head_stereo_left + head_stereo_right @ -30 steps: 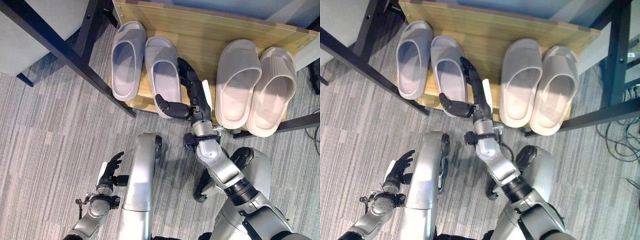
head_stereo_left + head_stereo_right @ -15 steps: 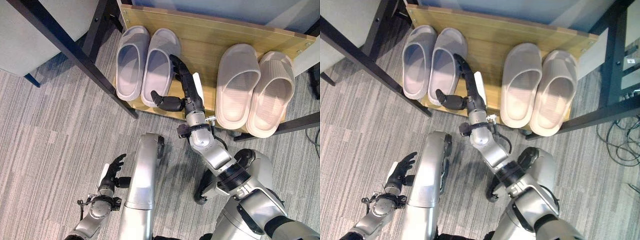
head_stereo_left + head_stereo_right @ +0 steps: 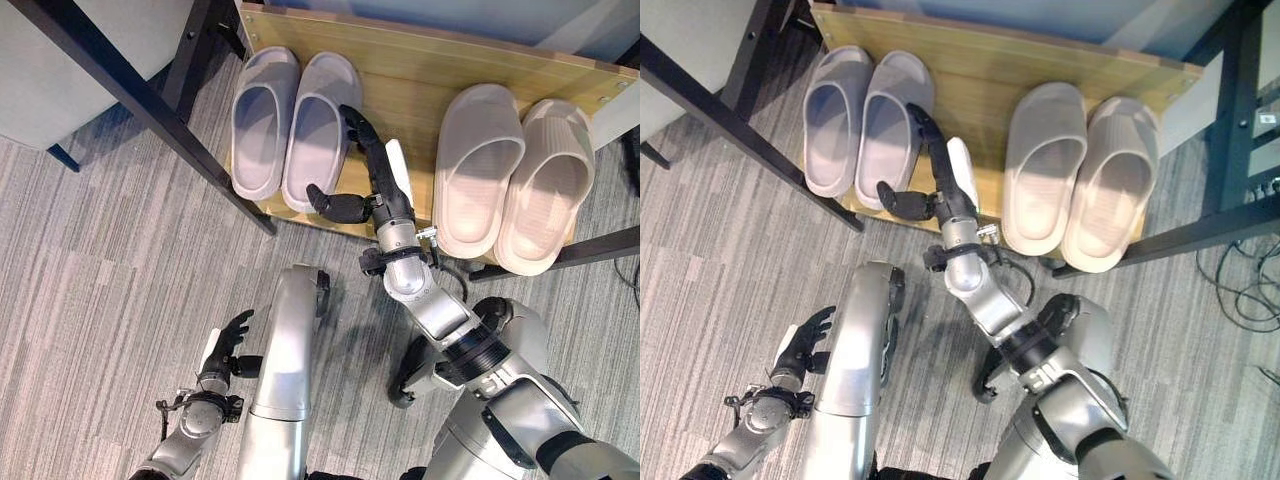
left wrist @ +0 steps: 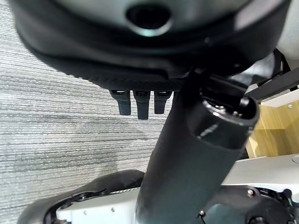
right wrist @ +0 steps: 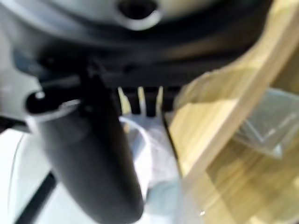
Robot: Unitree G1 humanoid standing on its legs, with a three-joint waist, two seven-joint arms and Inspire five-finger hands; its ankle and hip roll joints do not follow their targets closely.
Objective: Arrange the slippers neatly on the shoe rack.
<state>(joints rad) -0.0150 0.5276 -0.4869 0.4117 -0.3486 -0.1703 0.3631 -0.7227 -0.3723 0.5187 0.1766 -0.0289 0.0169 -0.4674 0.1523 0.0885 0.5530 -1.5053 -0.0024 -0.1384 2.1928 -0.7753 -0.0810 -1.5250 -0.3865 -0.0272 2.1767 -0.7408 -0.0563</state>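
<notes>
Your wooden shoe rack (image 3: 420,75), a flat pale-grained board, carries four moulded foam slippers. The lilac pair (image 3: 290,125) sits side by side at the rack's left end; the beige pair (image 3: 510,175) sits at its right end, heels over the front edge. Your right hand (image 3: 372,185) lies between the pairs, fingers straight against the inner lilac slipper's side, thumb spread over its heel. Your left hand (image 3: 222,352) hangs relaxed, fingers loose, above the striped grey carpet (image 3: 100,300) in front of the rack.
</notes>
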